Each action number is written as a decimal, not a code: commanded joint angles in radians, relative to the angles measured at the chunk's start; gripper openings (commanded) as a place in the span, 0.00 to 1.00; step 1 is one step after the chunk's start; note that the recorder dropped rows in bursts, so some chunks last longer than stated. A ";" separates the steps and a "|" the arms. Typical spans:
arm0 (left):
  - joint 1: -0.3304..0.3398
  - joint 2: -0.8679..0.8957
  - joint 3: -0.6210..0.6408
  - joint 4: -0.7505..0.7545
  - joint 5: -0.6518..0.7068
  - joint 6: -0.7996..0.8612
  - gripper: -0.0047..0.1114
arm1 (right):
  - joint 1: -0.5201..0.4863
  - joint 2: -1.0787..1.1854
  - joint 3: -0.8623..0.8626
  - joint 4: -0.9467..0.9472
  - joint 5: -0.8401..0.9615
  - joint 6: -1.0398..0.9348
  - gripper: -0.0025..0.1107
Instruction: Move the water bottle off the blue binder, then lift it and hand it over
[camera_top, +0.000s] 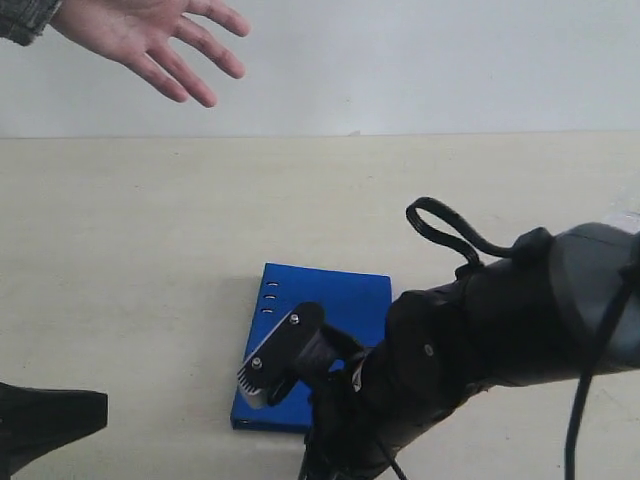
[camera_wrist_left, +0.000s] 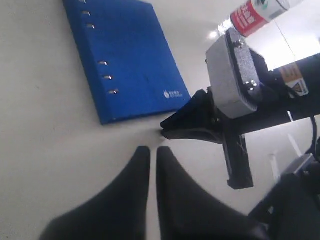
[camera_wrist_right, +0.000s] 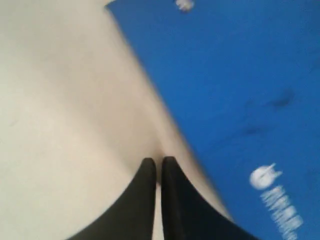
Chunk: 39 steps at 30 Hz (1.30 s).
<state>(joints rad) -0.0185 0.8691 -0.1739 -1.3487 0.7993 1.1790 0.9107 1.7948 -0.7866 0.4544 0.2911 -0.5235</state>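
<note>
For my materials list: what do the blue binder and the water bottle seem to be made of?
The blue binder looks like plastic-covered board, smooth and mostly matte; its even colour and thin, sharp edges suggest this. The water bottle is probably plastic, but only its glossy red-and-white label shows clearly.

The black, tapered left gripper (camera_wrist_left: 150, 148) hovers well above the table, jaws pressed together. The bulky black right arm (camera_top: 480, 340) reaches toward the middle. The right gripper (camera_wrist_right: 157, 161) is likewise closed.

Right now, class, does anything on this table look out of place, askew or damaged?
Nothing spilled or damaged. The flat bright-blue ring binder lies slightly askew on the pale table; the small clear red-labelled plastic bottle is off it.
</note>
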 joint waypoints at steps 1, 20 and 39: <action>-0.005 0.122 -0.003 -0.073 0.031 0.075 0.08 | 0.018 -0.121 -0.004 0.005 0.093 0.020 0.02; -0.005 0.569 -0.076 -0.396 0.095 0.431 0.59 | -0.333 -0.235 0.060 0.043 0.007 0.410 0.30; -0.216 0.811 -0.335 -0.396 -0.028 0.464 0.57 | -0.333 -0.097 0.060 0.156 -0.063 0.377 0.39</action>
<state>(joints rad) -0.2261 1.6787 -0.4772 -1.7406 0.8063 1.6346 0.5849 1.6890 -0.7281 0.6036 0.2682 -0.1301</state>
